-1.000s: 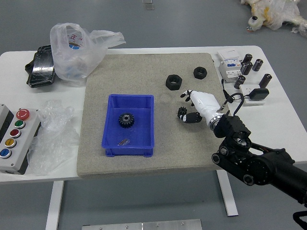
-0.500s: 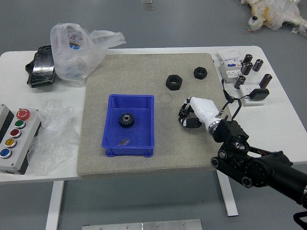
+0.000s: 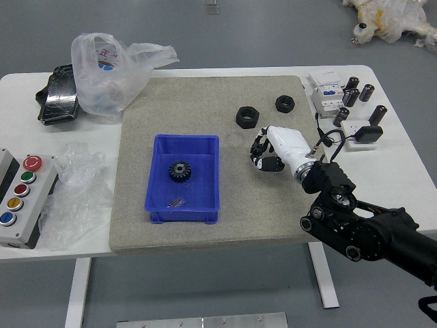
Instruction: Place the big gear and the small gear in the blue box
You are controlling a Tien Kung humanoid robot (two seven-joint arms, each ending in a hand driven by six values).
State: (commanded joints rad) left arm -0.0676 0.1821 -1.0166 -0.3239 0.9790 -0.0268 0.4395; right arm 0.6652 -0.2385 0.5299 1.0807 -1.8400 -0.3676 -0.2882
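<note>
My right hand (image 3: 263, 153) is over the grey mat, right of the blue box (image 3: 214, 179), with its fingers curled around a small dark gear (image 3: 262, 145). Those fingers hide most of the gear. Inside the box, the black big gear (image 3: 179, 171) lies flat a little above the middle. My left arm is not in view.
Two black nuts (image 3: 247, 117) (image 3: 285, 104) lie beyond my hand. Small metal parts (image 3: 177, 203) sit in the box. Plastic bags (image 3: 102, 75) and a button panel (image 3: 27, 198) stand left; white devices (image 3: 329, 99) and black cylinders (image 3: 365, 93) stand right.
The right hand's fingers have closed around the small gear, which showed beside the fingers earlier. The hand has shifted slightly left and away from the near edge. The box and its contents are unchanged.
</note>
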